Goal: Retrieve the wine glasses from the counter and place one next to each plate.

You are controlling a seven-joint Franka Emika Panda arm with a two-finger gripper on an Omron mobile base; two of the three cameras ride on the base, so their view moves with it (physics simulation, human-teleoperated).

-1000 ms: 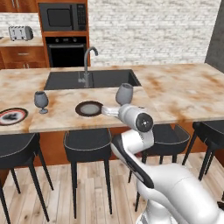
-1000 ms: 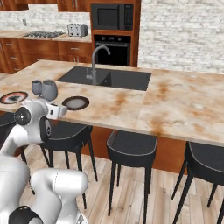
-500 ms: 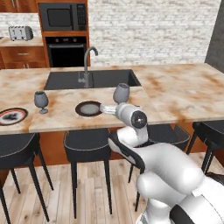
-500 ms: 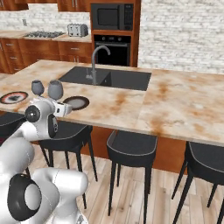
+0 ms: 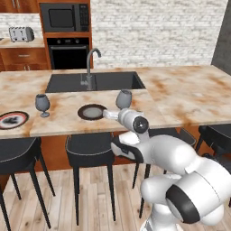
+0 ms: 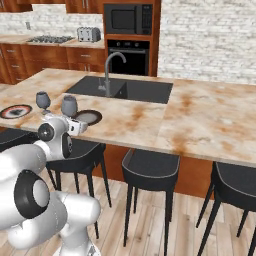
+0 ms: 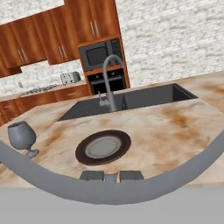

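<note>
My gripper (image 7: 111, 176) is shut on the stem of the larger, darker wine glass (image 5: 123, 98), held just over the island's front edge. Its bowl (image 6: 69, 105) rises above my hand, and a grey curve of it arcs across the bottom of the hand view. The grey-centred plate (image 5: 92, 112) lies just left of the held glass and straight ahead of the fingertips (image 7: 102, 147). The smaller wine glass (image 5: 42, 103) stands upright on the island beside the red-ringed plate (image 5: 12, 119); it also appears far left in the hand view (image 7: 22, 136).
The island top (image 5: 189, 94) holds a black sink (image 5: 94, 82) with a curved faucet (image 5: 90, 63) behind the plates. Black stools (image 5: 88, 146) line the near side. The back counter (image 5: 20, 44) carries a toaster (image 5: 21, 34), beside the oven and microwave.
The hand has carried the larger glass a little sideways toward the grey plate and slightly lower. The smaller glass and both plates have stayed put.
</note>
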